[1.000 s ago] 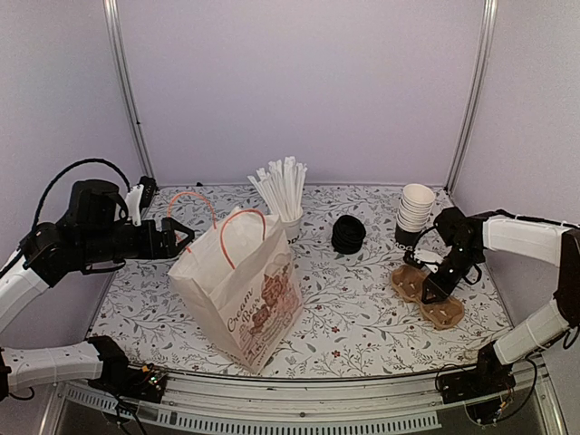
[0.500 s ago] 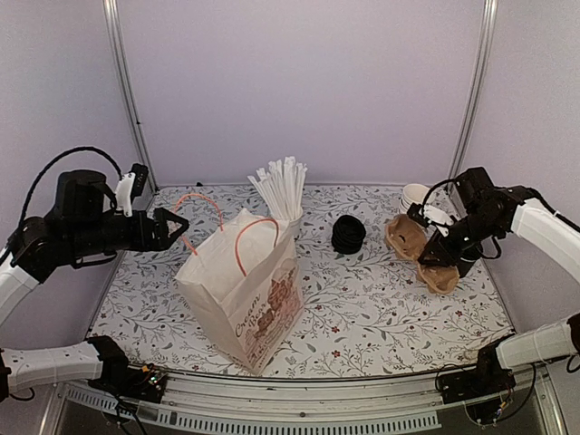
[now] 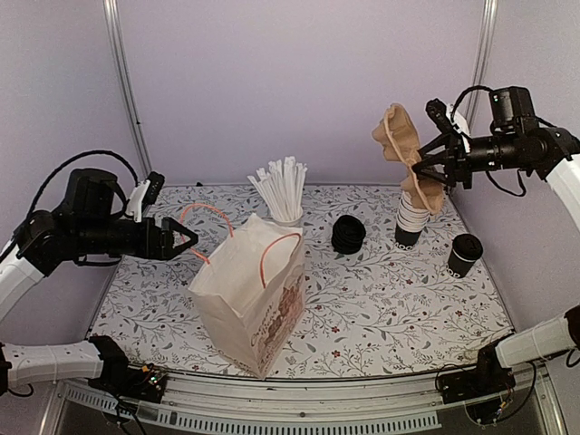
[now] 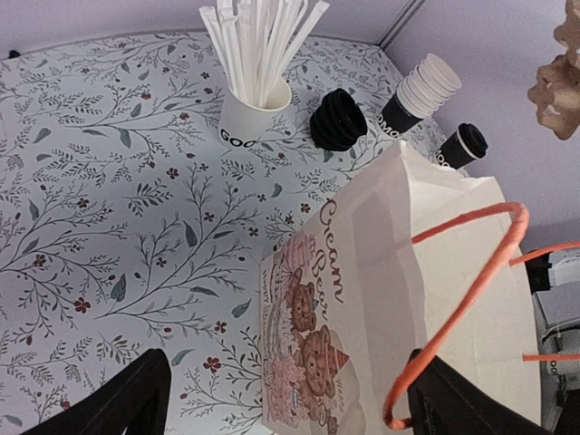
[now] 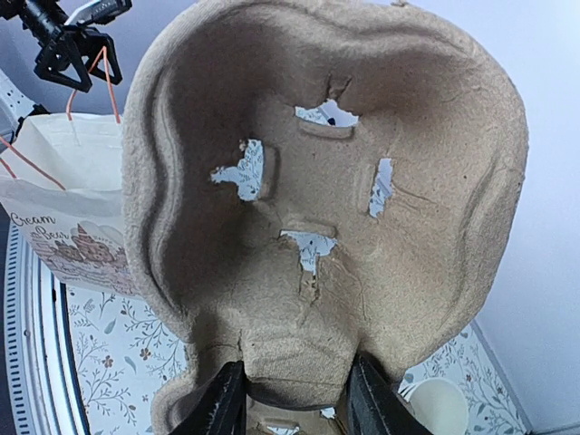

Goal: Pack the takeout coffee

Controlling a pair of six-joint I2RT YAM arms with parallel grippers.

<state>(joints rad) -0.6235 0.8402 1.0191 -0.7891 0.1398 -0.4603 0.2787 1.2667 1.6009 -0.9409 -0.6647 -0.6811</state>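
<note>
Where the tray lay, overhead: the cardboard tray (image 3: 405, 149) has gone up off the right side of the table (image 3: 362, 308) and now hangs high above the stack of cups (image 3: 414, 216).
Right claw, overhead: the right claw (image 3: 428, 169) is closed on the tray's middle, and the tray is tipped on its side.
Coffee, overhead: the coffee cup (image 3: 464, 255), lid on, stands upright near the table's right edge, beside the stack and untouched, now out in the open.
Bag, overhead: the paper bag (image 3: 254, 294) stands left of centre, well apart from the coffee. It has slid a little rightward.
Left claw, overhead: the left claw (image 3: 186, 241) is spread wide beside the bag's orange handle (image 3: 204, 211), gripping nothing.
Handle, left wrist: the loop hangs near one finger; I cannot tell whether they touch. The coffee shows beyond the bag.
Tray, right wrist: its hollowed face fills the view, and both fingers (image 5: 222, 403) pinch the bridge at its middle.
Meaning: the coffee is not yet packed. With the tray lifted, the cup looks free to be picked up.
</note>
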